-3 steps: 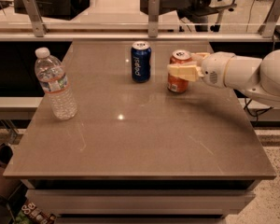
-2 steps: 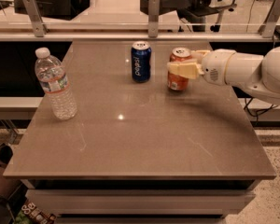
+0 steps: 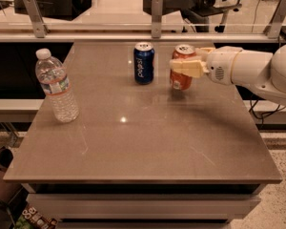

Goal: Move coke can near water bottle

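The coke can (image 3: 181,81), orange-red with a silver top, is at the back right of the brown table (image 3: 148,142). My gripper (image 3: 180,63) reaches in from the right and is shut on the can, with one cream finger (image 3: 187,68) across its front. The can looks held just above the tabletop, with a shadow beneath it. The water bottle (image 3: 57,87), clear with a white cap and a label band, stands upright at the left of the table, far from the can.
A blue Pepsi can (image 3: 144,63) stands upright just left of the coke can. A rail with metal posts (image 3: 156,13) runs behind the table's far edge. My white arm (image 3: 257,70) overhangs the table's right side.
The gripper and the coke can have shifted slightly upward together. The Pepsi can and the water bottle have not moved.
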